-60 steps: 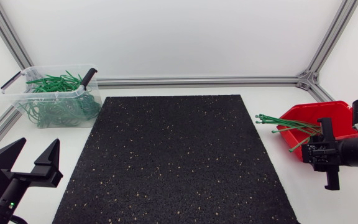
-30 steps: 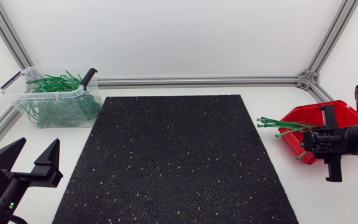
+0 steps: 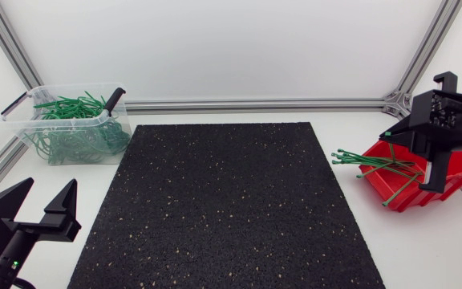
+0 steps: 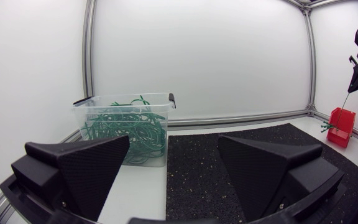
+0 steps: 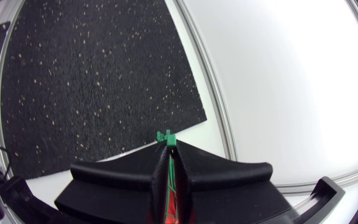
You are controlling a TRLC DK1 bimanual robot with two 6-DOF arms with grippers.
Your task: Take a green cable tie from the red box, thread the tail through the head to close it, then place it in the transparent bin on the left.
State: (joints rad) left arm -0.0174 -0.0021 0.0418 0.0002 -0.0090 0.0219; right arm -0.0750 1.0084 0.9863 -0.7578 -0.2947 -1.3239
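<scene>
Between the right pincer's (image 5: 169, 149) pinched-together fingers sat a green cable tie (image 5: 165, 136), its head just past the tips, above the red box (image 3: 455, 172). Left pincer (image 4: 173, 165) gaped wide, holding nothing, transparent bin (image 4: 123, 104) ahead.

The left arm enters at the lower left corner and sits low near the front edge of the surface (image 3: 423, 249). Its hand (image 3: 49, 189) points toward the far side. Its two broad black wedge fingers (image 4: 82, 165) are spread wide apart with nothing between them.

The right arm enters from the right edge, toward the far side. Its hand (image 3: 395, 133) is high above the surface, turned so the fingertips point inward toward the middle. The two fingers are pressed almost together, pinching a thin green tie (image 5: 165, 135) from both sides. The tie's head pokes out just past the fingertips.
</scene>
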